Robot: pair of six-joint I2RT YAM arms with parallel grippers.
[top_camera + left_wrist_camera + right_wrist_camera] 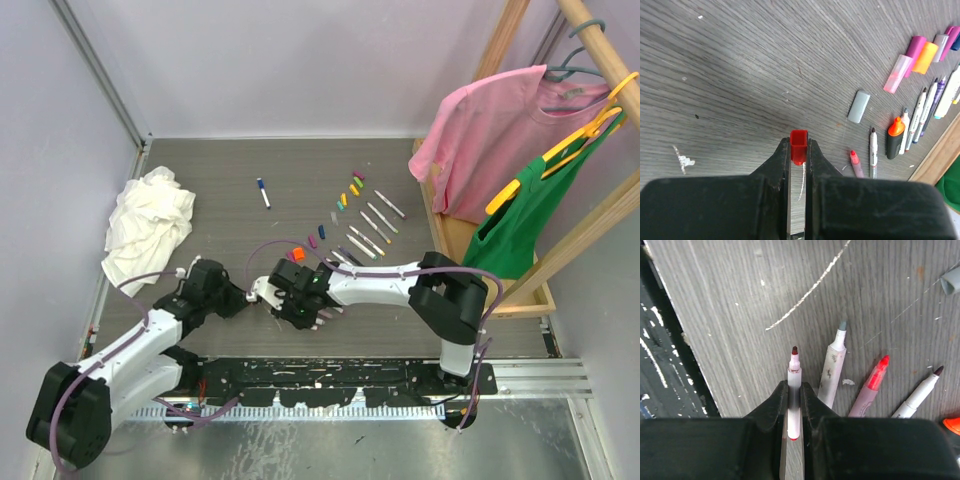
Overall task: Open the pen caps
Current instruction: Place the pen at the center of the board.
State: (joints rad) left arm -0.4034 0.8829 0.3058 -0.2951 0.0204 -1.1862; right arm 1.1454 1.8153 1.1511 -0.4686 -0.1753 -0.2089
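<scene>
Jaws of my left gripper [799,146] pinch a red cap [799,137], its lower part visible between them. My right gripper [794,386] clamps a bare-tipped pen [794,366], barrel mostly visible.

The red cap's [799,146] lower end is visible between the left gripper's [799,141] fingers. The right gripper [794,386] leaves its pen's [794,367] barrel visible but covers three neighbouring pens' [834,365] rear ends. A grey cap [952,280] is cut by the edge.
</scene>
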